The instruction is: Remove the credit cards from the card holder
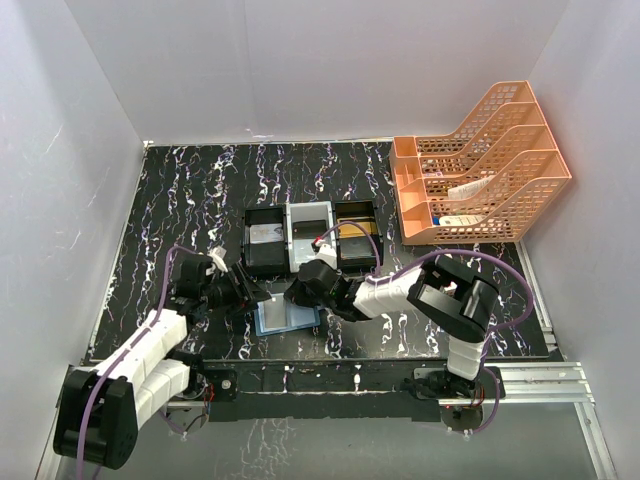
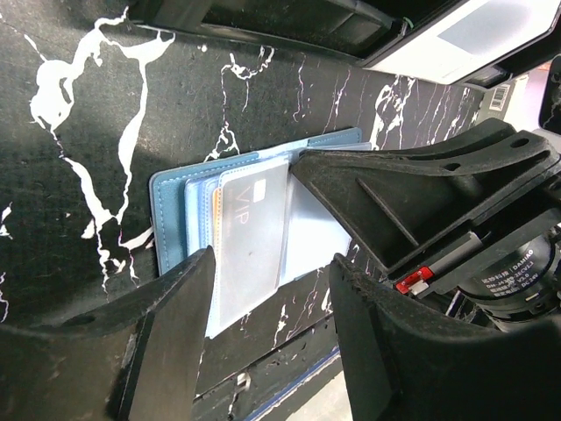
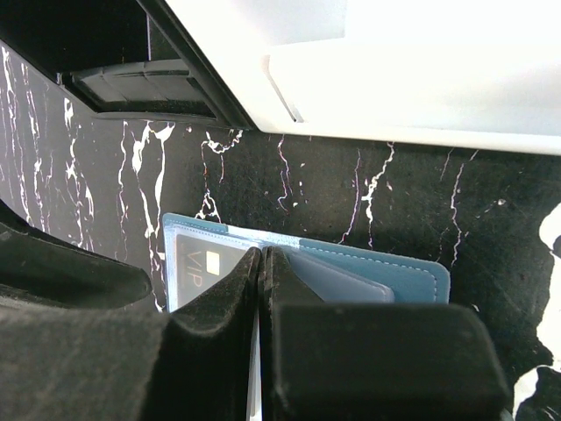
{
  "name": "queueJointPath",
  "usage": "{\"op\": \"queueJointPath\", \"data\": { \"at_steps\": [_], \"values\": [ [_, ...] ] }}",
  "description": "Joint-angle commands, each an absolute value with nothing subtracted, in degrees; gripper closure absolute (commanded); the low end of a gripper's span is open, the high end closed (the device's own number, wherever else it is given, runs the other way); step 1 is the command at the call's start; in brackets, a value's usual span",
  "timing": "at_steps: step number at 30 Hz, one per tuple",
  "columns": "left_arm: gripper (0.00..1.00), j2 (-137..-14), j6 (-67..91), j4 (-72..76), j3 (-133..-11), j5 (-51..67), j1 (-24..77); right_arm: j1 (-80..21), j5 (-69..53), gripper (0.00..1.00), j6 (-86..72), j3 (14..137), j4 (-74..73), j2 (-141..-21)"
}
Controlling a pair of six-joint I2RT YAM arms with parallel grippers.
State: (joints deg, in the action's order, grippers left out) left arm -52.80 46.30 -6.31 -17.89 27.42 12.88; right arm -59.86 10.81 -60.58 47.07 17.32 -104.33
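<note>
- The card holder (image 1: 288, 318) lies open on the table (image 1: 180, 200), just before the tray (image 1: 247, 240).
- My right gripper (image 3: 263, 254), clenched, presses on it; my left gripper (image 2: 272, 272) stands unclenched just short of the silver VIP card (image 2: 254, 228).
- Best to close squarely, then draw straight out.
- Count: 1 holder, 1 card visible in its pocket; others tucked, uncountable.

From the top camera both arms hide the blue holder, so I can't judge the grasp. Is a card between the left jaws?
Observer: No. Left wrist view: a silver-grey card printed VIP lies beyond the open jaws of the left gripper, not clamped.
Operator: Where on the holder?
Observer: It sits in a pocket of the open card holder, toward that gripper.
Operator: And the right arm?
Observer: Right wrist view: the right gripper has its jaws shut, tips down at the holder.
</note>
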Motion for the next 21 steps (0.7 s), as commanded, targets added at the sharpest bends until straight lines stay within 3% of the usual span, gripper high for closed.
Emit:
{"op": "queueJointPath", "data": {
  "at_steps": [1, 21],
  "values": [
    [0.47, -53.38, 47.02, -3.07, -17.08, 27.6, 13.28, -59.91, 8.78, 1.0, -59.44, 45.79, 10.51, -106.02],
    [0.53, -62.39, 44.08, 4.71, -18.01, 24.51, 13.86, -59.94, 7.83, 1.0, -58.62, 47.45, 9.05, -107.37]
  ]
}}
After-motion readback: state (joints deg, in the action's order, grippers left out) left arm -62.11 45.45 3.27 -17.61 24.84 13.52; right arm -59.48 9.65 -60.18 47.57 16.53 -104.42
